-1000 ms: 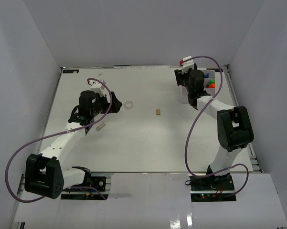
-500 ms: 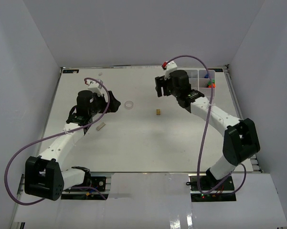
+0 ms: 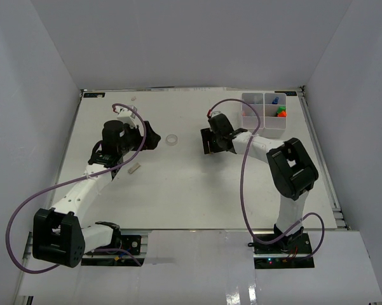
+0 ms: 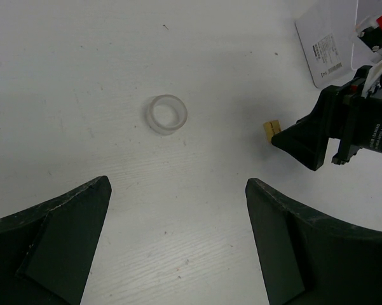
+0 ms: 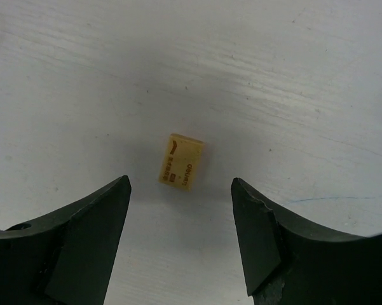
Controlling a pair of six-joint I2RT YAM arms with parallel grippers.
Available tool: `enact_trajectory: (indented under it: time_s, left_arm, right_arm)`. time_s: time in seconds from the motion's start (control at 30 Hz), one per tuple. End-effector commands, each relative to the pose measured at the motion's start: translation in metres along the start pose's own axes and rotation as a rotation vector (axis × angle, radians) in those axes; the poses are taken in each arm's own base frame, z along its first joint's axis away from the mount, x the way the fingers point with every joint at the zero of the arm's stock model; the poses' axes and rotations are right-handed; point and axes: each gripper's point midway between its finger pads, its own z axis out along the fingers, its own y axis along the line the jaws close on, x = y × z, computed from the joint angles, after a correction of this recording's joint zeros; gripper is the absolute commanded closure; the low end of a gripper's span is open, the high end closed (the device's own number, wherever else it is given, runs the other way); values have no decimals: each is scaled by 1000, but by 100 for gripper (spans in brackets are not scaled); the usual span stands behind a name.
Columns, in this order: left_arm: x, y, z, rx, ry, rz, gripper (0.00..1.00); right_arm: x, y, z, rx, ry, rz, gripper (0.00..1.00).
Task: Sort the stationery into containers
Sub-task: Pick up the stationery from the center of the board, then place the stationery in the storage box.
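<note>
A tan block (image 5: 182, 162) lies flat on the white table, just ahead of my right gripper (image 5: 180, 184), which is open and empty with a finger on either side of it. In the top view the right gripper (image 3: 207, 142) hides the block. The clear tape ring (image 3: 171, 139) lies right of my left gripper (image 3: 155, 140), which is open and empty. In the left wrist view the ring (image 4: 166, 114) is ahead of the left gripper (image 4: 178, 184), with the tan block (image 4: 271, 129) further right. A small grey block (image 3: 134, 169) lies near the left arm.
The white compartmented containers (image 3: 253, 121) stand at the back right, with orange, green and blue items (image 3: 279, 111) in the right-hand compartments. A corner with a label shows in the left wrist view (image 4: 324, 47). A small pale item (image 3: 133, 99) lies by the back edge.
My right arm has swung from over the containers leftward and down to the tan block. The left arm has barely moved.
</note>
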Motion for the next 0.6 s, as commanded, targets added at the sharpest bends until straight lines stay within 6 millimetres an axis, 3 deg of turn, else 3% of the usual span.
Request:
enact_trajectory:
  time_s: [0.0,0.17,0.33,0.47,0.57]
  left_arm:
    - [-24,-7,-9,10,-61,10,2]
    - [-23,-6,-8,10,-59,9,2]
    - [-23,-5,-7,9,-57,9,2]
    - [-22,-5,-7,8,-54,9,2]
    - [-22,-5,-8,8,-55,9,2]
  right_arm:
    - [3,4,12,8,1,34,30]
    - [10,1,25,32,23,29,39]
    - [12,-6,27,66,19,20,62]
    - [9,-17,17,111,-11,10,85]
    - [-3,-28,2,141,-59,11,89]
